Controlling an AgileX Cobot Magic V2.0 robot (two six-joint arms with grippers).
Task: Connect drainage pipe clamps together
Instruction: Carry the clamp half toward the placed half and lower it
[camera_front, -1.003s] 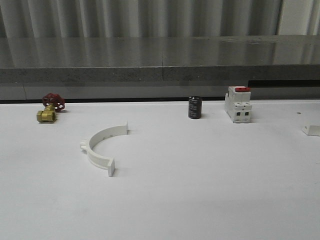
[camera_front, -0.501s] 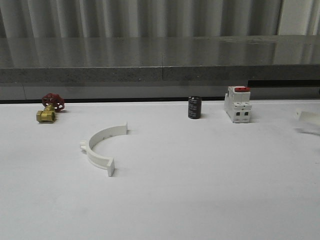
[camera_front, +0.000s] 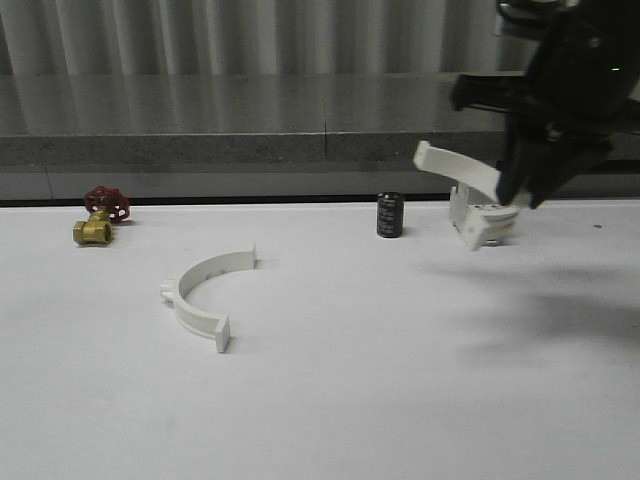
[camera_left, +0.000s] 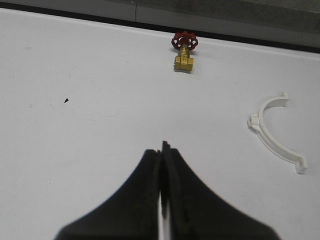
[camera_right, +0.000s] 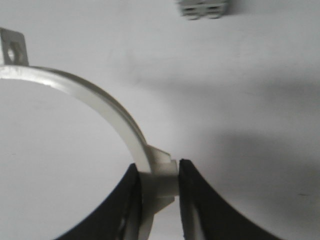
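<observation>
The right hand (camera_front: 512, 195) grips one white clamp half (camera_front: 462, 170) by its outer lug, holding it in the air just in front of the breaker (camera_front: 478, 222), its arc running from the hand up toward the capacitor (camera_front: 390, 215). The second clamp half (camera_front: 205, 290) lies flat on the table (camera_front: 400, 380), well apart from the breaker and nearer the brass valve (camera_front: 100, 215), its open side facing the breaker. The left hand (camera_left: 161, 172) is pressed together on nothing above bare table.

The near half of the white table (camera_front: 330, 410) lies bare, giving open passage across its whole width. One clamp half (camera_front: 205, 293) lies left of centre, with clear surface all round it. Along the far edge stand a brass valve (camera_front: 100, 216), a black cylinder (camera_front: 390, 215) and a breaker (camera_front: 478, 222), the right gripper (camera_front: 512, 195) holding the other clamp half (camera_front: 458, 168) aloft before the breaker.
</observation>
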